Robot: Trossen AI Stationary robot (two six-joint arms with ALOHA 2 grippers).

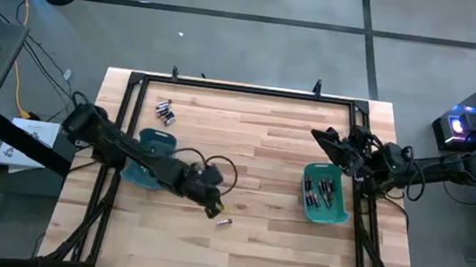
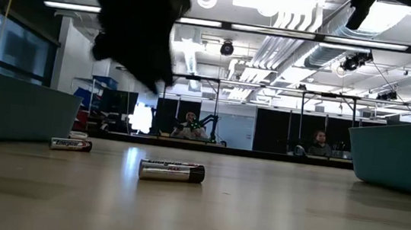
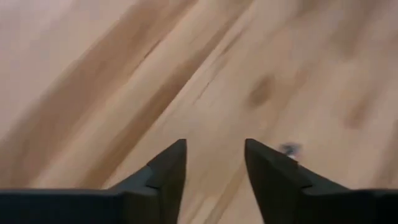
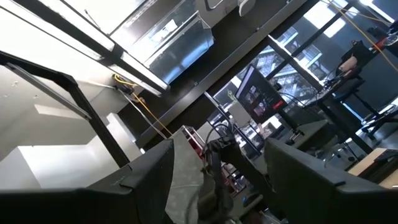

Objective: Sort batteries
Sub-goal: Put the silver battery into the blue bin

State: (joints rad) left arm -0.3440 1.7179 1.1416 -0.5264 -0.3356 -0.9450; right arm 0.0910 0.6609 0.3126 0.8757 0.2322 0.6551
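Note:
One battery lies on its side on the wooden table, near the front middle; the low view shows it as a silvery cell. My left gripper hovers just to its left, open and tilted down, with nothing between its fingers; the battery shows beyond one fingertip. A few more batteries lie at the far left. My right gripper stands open, raised beside the right teal bin, which holds several batteries.
The left arm reaches over a second teal bin at the left. Another battery lies beside that bin in the low view. A black frame runs round the table. People sit in the room behind.

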